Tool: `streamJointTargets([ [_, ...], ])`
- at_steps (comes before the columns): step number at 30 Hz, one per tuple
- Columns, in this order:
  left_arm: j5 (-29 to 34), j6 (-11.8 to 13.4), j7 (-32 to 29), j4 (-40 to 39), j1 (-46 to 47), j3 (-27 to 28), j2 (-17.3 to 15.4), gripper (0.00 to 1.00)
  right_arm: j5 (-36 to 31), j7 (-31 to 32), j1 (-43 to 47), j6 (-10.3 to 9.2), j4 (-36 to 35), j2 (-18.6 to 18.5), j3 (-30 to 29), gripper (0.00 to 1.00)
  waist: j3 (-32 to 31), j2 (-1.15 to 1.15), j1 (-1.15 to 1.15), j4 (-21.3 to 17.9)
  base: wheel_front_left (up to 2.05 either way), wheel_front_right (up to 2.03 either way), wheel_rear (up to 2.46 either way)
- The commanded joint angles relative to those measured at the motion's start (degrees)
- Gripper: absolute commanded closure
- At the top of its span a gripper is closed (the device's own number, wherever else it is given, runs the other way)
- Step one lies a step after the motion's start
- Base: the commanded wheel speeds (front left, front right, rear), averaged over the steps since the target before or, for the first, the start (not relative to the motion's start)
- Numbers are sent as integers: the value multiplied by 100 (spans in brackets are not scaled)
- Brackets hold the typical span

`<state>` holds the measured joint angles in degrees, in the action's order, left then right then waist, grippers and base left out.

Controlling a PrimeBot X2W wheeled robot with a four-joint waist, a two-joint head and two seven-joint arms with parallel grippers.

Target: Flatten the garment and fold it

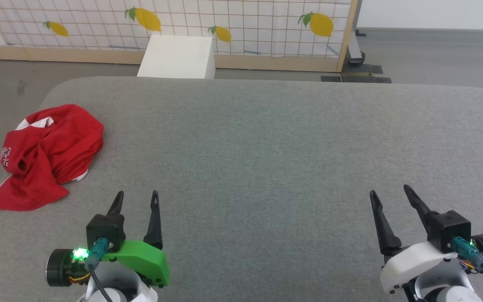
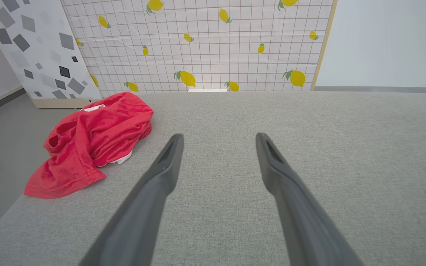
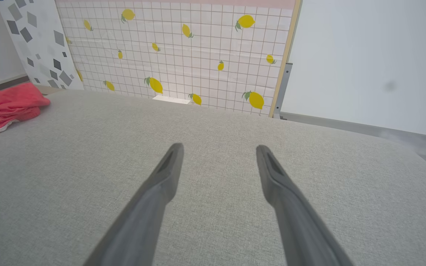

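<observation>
On the left edge of the grey padded table (image 1: 266,138), toward its far corner, the garment (image 1: 50,155) lies in a crumpled heap: bright red shorts bunched and folded over themselves, with slivers of white trim showing at the top and underside and a bit of white print at the side nearest the table's rim. One flat red flap of it spreads toward the near side of the table and reaches the left rim. My left gripper (image 1: 137,193) hovers over the table's near-left part, close to the garment but not touching it, and its two dark fingers stand well apart with nothing between them. The left wrist view shows the same: the left gripper (image 2: 219,136) spread wide over bare grey cloth, the garment (image 2: 94,144) off to the side of its fingers. My right gripper (image 1: 389,189) hangs over the table's near-right part, well apart from the garment, its fingers likewise spread and empty. From the right wrist, the right gripper (image 3: 219,146) points across the table, and the garment (image 3: 6,107) sits at the table's far-left side. Beyond the table's far edge stands a white box (image 1: 177,56), and behind it a lemon-print panel (image 1: 245,25).
</observation>
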<state>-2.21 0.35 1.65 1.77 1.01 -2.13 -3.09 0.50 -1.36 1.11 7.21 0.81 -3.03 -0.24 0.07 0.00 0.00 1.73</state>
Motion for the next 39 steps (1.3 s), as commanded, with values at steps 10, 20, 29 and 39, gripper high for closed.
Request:
streamJointTargets([
  [10,-169,126,174,133,144,-83,-23,0,70,-155,-49,6,60,3,-10,0,2,0,0,382,0,0,0],
  [20,-274,209,291,199,170,-143,-46,0,98,-263,-65,8,115,5,-18,0,0,0,0,765,0,0,0],
  [29,-392,296,411,262,185,-182,-75,0,132,-374,-96,11,172,6,-12,0,-7,0,0,1132,0,0,0],
  [39,-508,389,529,312,184,-193,-104,0,150,-464,-113,13,218,7,-3,0,-19,0,0,1430,0,0,0],
])
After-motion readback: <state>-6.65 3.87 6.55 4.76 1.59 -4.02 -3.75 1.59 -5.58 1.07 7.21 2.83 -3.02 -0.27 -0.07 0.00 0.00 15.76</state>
